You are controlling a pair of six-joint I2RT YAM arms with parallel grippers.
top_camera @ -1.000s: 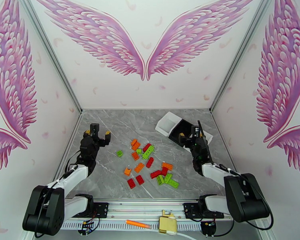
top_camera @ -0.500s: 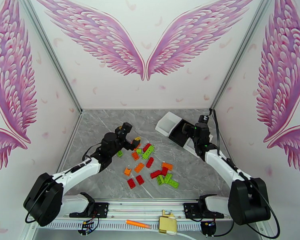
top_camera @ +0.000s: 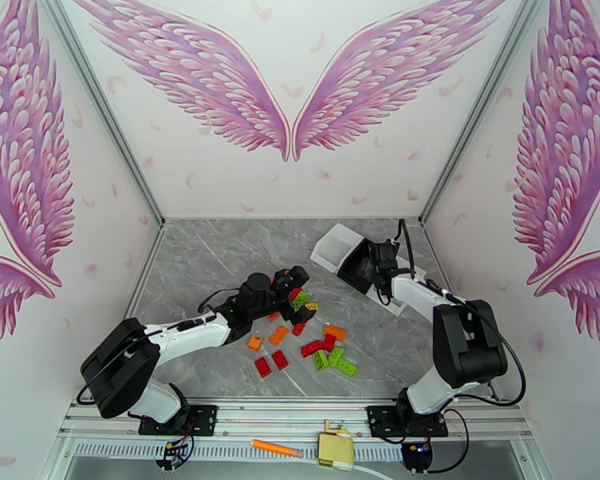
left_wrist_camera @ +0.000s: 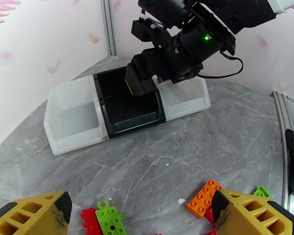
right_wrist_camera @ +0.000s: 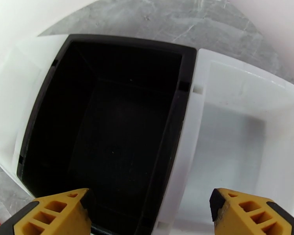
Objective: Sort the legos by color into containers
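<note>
The left end effector (top_camera: 298, 296), a second ago at the left of the table (top_camera: 196, 258), has swung right. It now hangs over the far end of the legos (top_camera: 320, 350), fingers spread wide with nothing between them. The red, orange and green bricks lie loose on the table's middle, well apart from the trays. At far right three trays sit in a touching row: a white tray (left_wrist_camera: 70, 114), the black tray (left_wrist_camera: 127, 112) and a second white tray (left_wrist_camera: 184, 98). The right end effector (top_camera: 372, 264) has reached forward from the row's near side. It hovers over the black tray, fingers wide apart and empty.
</note>
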